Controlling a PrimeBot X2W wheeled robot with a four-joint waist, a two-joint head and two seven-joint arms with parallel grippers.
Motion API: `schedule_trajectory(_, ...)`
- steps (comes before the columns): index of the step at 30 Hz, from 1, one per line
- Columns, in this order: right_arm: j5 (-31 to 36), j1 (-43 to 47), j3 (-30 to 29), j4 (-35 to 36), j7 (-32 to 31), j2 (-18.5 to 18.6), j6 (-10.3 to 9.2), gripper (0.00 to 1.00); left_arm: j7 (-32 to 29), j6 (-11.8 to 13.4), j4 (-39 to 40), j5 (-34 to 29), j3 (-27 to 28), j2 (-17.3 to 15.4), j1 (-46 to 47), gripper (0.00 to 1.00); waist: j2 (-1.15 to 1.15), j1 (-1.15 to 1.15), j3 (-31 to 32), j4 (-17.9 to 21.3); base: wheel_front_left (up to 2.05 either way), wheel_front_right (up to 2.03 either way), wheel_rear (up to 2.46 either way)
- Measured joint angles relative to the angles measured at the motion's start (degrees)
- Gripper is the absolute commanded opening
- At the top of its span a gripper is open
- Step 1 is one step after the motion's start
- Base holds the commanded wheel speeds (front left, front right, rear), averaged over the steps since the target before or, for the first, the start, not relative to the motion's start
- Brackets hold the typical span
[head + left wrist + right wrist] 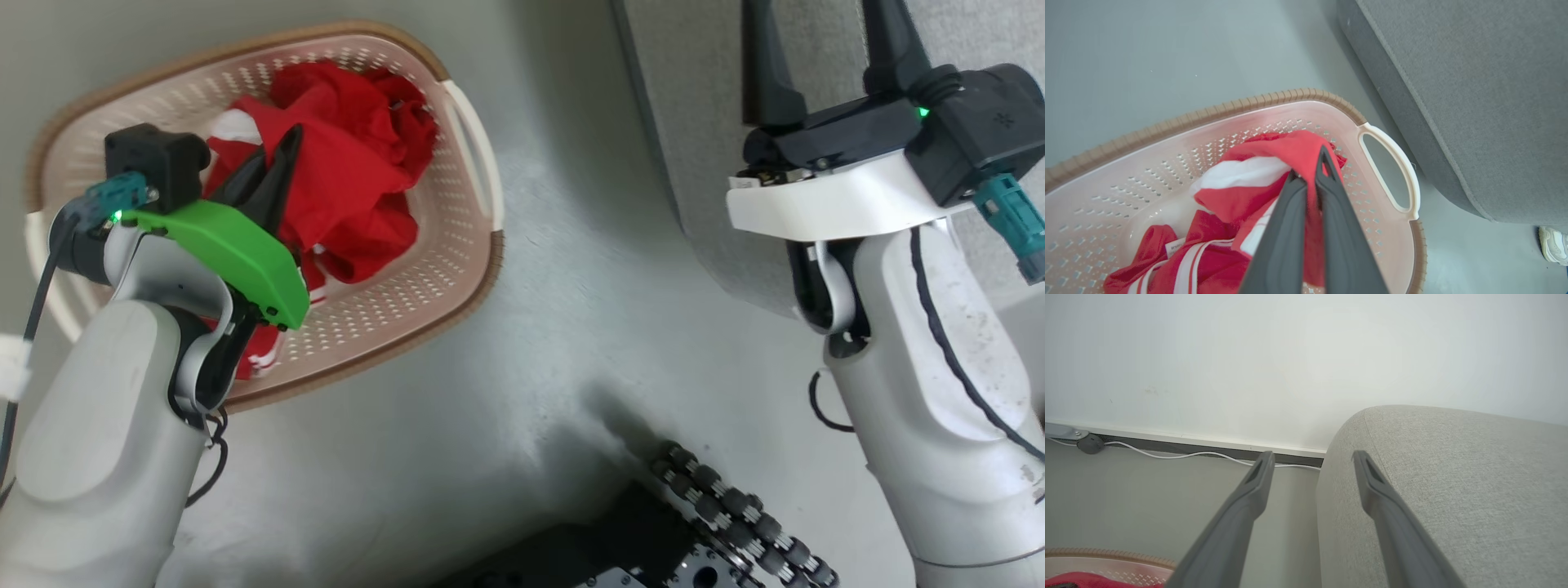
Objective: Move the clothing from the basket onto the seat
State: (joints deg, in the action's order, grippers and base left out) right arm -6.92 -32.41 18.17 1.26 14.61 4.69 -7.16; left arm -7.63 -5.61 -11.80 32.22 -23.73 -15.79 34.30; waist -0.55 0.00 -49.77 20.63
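Left wrist view | clothing point(1294, 151) pinched | basket point(1208, 116) near seat point(1474, 102) edge | floor point(1437, 245) between

The cream perforated basket point(447, 269), brown woven rim and white side handles, is sitting upright on the floor near the light-grey seat point(1474, 102), a strip of floor showing between them. Inside, the red garment point(359, 147) with white parts is pinched in the left gripper, and the red-and-white striped garment point(1188, 261) is lying crumpled beneath it.
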Motion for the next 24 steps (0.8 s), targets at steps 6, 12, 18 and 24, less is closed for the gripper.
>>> schedule_trajectory(6, 1.07, 0.03, -1.93, 0.04, -0.01, 2.32, 0.00, 1.00, 6.49, -0.14, 2.61, 1.60, 1.58, 1.59, -2.30, 0.00, 0.00, 0.00, 4.13, -4.12, 0.00, 0.00, 0.00)
schedule_trajectory(12, 1.62, 0.84, -3.55, 0.07, 0.00, 3.94, 0.00, 1.00, 11.46, -0.60, 5.01, 3.25, 2.53, 3.19, -4.44, 0.00, 0.00, 0.00, 8.55, -8.56, 0.00, 0.00, 0.00)
schedule_trajectory(18, 1.34, 3.07, -4.26, -0.18, 0.00, 4.69, 0.21, 1.00, 14.28, -0.68, 6.30, 3.53, 2.74, 3.90, -6.43, 0.00, 0.00, 0.00, 12.44, -12.24, 0.00, 0.00, 0.00)
schedule_trajectory(24, 0.80, 4.97, -3.14, -0.85, 0.00, 4.72, 2.14, 1.00, 15.85, -0.94, 8.40, 3.77, 2.65, 3.93, -7.64, 0.00, 0.00, 0.00, 17.55, -16.14, 0.00, 0.00, 0.00)
